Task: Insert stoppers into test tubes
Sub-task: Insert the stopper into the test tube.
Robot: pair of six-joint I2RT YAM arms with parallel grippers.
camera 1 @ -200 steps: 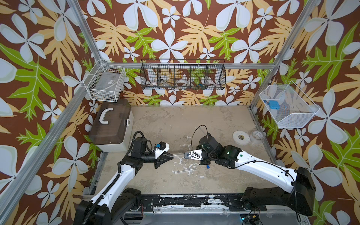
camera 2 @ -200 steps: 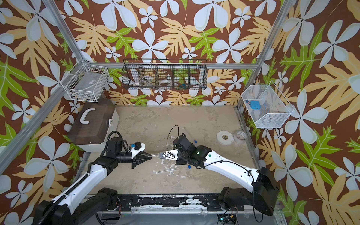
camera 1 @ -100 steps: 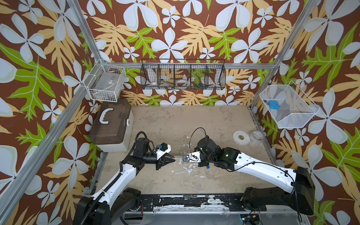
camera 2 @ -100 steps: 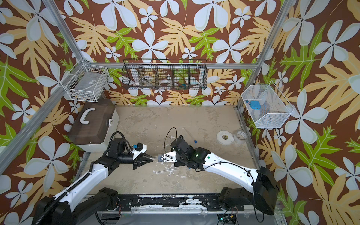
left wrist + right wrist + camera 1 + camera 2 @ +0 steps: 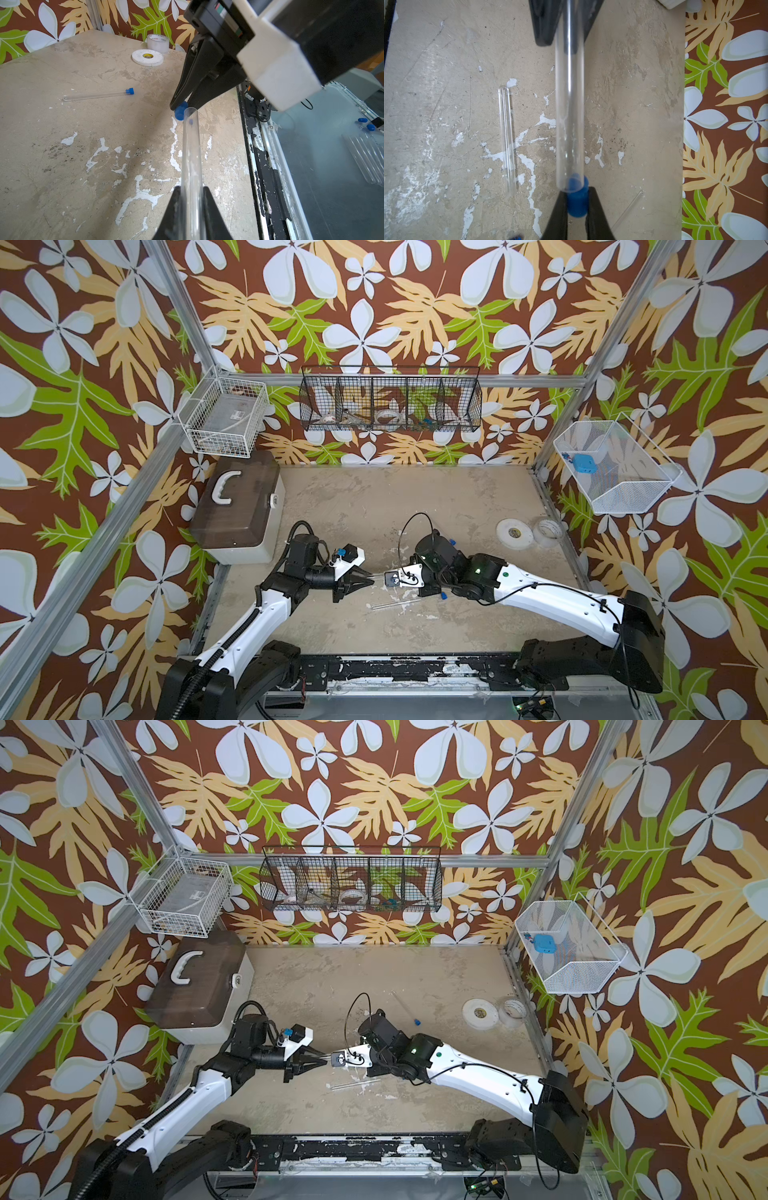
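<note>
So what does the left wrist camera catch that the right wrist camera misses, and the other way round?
Only the left wrist view: the stoppered end of a tube lying flat, a white tape roll and a clear tape roll. Only the right wrist view: an empty tube lying flat. Both: the left gripper shut on the held tube, and the right gripper shut on a blue stopper at that tube's open mouth.
</note>
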